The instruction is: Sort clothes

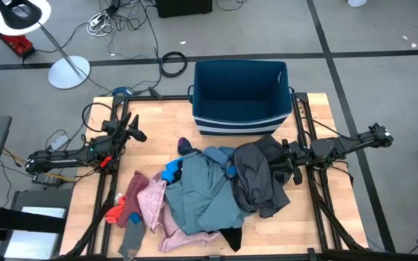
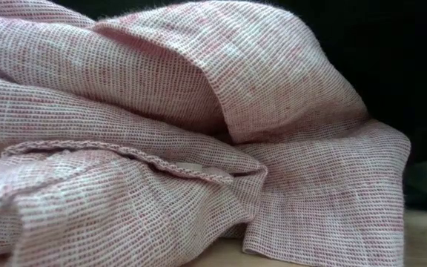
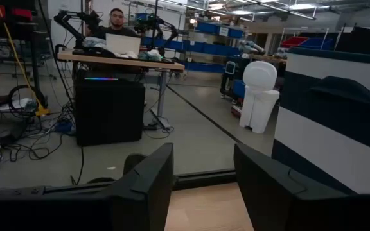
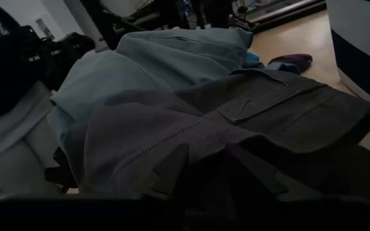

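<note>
The clothes [image 1: 194,199] lie heaped across the middle and front of the counter [image 1: 318,210], the dark grey garment [image 1: 256,177] at the pile's right side touching the right gripper [image 1: 285,165], whose jaws are partly open. The left gripper [image 1: 133,130], jaws spread and holding nothing, hovers near the counter's back-left corner, well apart from the pile. The blue bin [image 1: 242,119] stands at the back edge.

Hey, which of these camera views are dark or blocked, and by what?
Low view: the pink garment fills nearly the whole frame, hiding the table. Right wrist view: dim at the bottom, where the right tool sits shadowed against the dark grey garment. Left wrist view: bright and unobstructed past the left tool. High view: evenly lit.
</note>
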